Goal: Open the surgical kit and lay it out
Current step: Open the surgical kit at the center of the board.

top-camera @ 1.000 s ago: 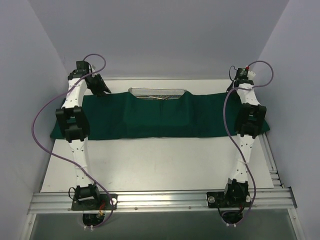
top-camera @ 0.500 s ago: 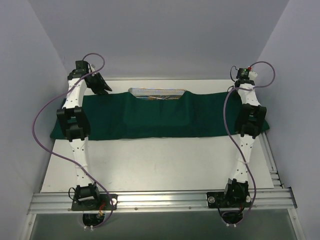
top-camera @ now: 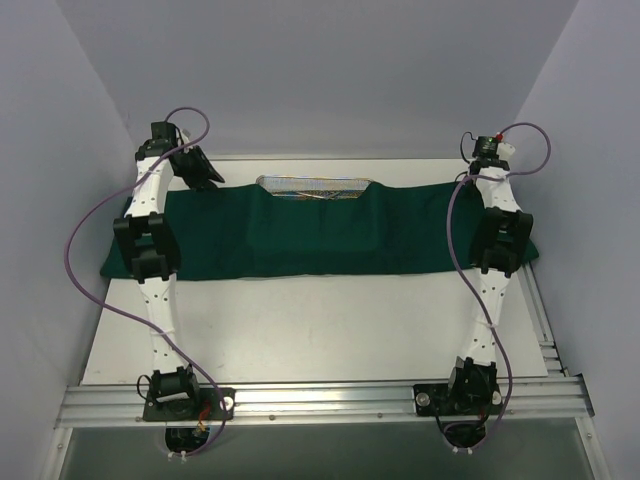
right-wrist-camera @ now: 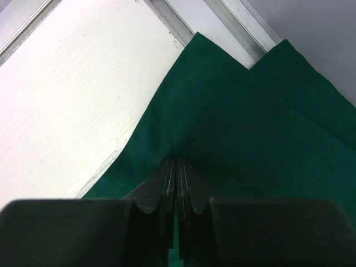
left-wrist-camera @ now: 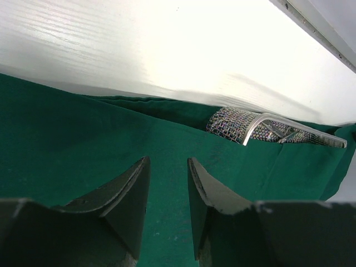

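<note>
The dark green drape (top-camera: 320,235) lies spread in a wide band across the table. The silver wire-mesh tray (top-camera: 315,185) pokes out at its far middle edge, mostly covered; it also shows in the left wrist view (left-wrist-camera: 272,127), with steel instruments (left-wrist-camera: 281,133) dimly visible inside. My left gripper (top-camera: 205,177) is open and empty just above the drape's (left-wrist-camera: 83,144) far left part, left of the tray. My right gripper (right-wrist-camera: 178,167) is shut and pinches a fold of the drape (right-wrist-camera: 250,128) near its far right corner. In the top view the right gripper (top-camera: 470,175) is partly hidden by its arm.
The white table top (top-camera: 320,330) runs between the drape and the arm bases. An aluminium rail (top-camera: 545,320) borders the right edge, and another rail (right-wrist-camera: 222,22) runs along the far edge. Grey walls close in the left, right and back.
My left gripper has lifted slightly at the drape's far left edge. The drape and the right arm have barely shifted.
</note>
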You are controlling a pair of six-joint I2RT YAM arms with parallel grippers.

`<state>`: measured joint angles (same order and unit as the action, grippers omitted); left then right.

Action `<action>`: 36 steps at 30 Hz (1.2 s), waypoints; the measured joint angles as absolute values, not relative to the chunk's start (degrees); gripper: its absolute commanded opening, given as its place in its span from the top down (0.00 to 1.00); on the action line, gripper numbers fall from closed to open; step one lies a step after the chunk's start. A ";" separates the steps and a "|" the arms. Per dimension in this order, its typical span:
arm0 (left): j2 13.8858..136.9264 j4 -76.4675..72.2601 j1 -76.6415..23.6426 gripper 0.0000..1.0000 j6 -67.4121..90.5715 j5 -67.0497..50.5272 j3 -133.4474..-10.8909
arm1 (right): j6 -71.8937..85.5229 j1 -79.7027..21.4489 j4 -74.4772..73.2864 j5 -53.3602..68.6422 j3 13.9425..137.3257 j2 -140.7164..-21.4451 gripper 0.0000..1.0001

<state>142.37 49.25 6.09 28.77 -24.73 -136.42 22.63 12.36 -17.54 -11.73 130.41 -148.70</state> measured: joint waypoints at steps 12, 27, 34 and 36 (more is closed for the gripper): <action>142.37 49.28 6.22 0.58 28.97 -24.53 -135.61 | 24.77 12.84 -19.55 -11.09 129.75 -146.43 1.00; 142.32 48.51 7.75 0.59 31.11 -24.73 -133.49 | 26.96 14.70 -24.36 -5.23 112.53 -126.89 1.00; 142.32 47.27 7.88 0.59 31.44 -24.99 -133.10 | 27.05 15.11 -25.41 -4.58 97.10 -123.28 1.00; 142.32 47.22 7.88 0.59 31.62 -25.15 -133.08 | 27.22 15.14 -26.09 -4.29 92.71 -122.17 1.00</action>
